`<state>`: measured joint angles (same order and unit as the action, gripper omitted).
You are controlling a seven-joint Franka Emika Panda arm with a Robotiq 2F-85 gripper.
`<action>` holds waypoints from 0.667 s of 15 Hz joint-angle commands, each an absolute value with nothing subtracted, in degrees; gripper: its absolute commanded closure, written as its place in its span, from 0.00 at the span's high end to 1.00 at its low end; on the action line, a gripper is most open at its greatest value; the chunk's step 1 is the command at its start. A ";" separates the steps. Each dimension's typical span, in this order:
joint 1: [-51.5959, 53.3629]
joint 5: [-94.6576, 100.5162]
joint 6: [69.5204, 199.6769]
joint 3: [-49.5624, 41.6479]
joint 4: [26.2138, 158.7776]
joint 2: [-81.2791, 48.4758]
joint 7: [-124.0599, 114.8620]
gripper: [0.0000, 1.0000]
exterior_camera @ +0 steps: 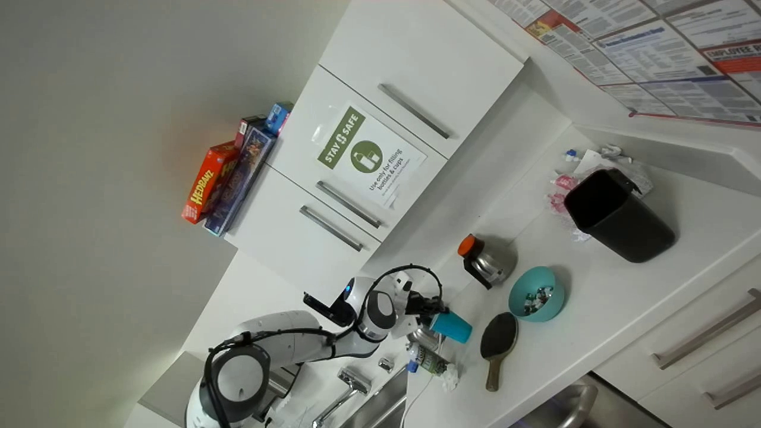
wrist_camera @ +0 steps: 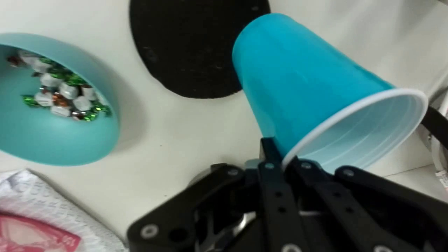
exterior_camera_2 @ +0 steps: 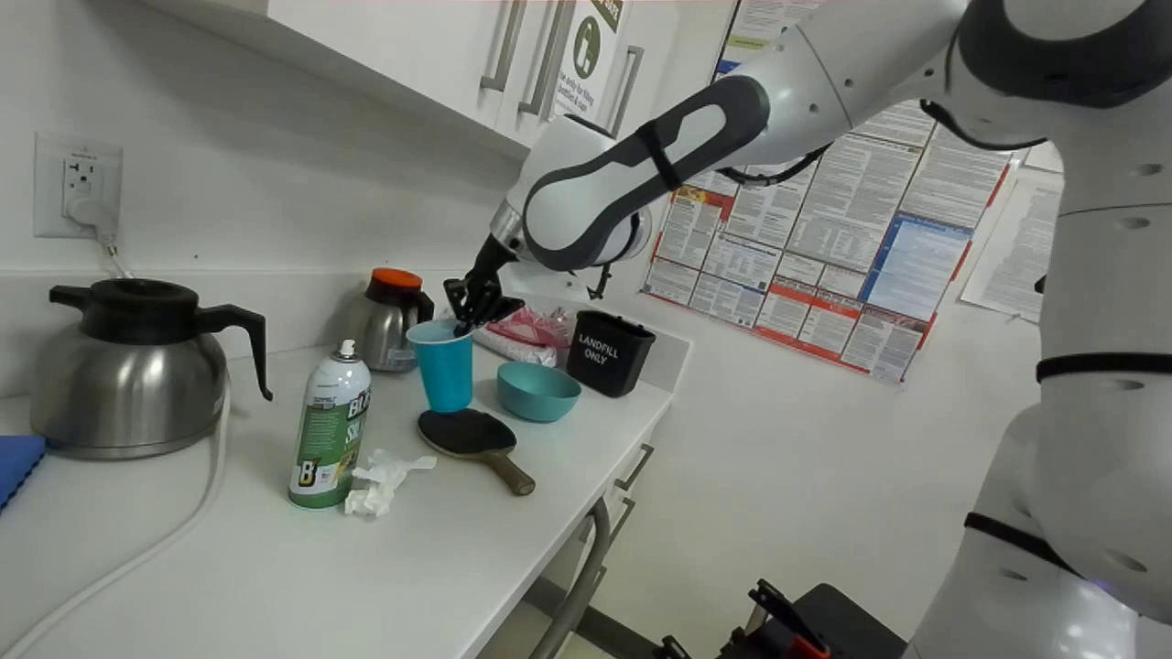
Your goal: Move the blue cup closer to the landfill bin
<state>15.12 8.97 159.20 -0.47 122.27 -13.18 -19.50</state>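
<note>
white counter bears landfill bin; end effector pinches blue cup by its rim.

I saw "LANDFILL ONLY" on the black bin, "B" on the spray can, "HEDBANZ" on a red box, "EMPLOYEE" on an upper-right poster, "STAY SAFE" and "Use only for filling bottles & cups" on the cabinet sign.

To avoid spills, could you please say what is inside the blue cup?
In the wrist view, pale inner wall shows inside the blue cup; its own side hides the bottom and anything there.
</note>
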 commanded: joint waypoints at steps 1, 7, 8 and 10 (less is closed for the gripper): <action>15.38 17.27 156.16 -4.29 131.50 -2.83 -30.11 0.01; 5.67 22.01 157.03 -3.11 140.14 6.06 -41.50 0.01; 3.76 21.95 157.59 -3.00 141.34 7.05 -42.71 0.01; -0.29 23.55 157.69 -2.69 142.99 8.68 -46.47 0.01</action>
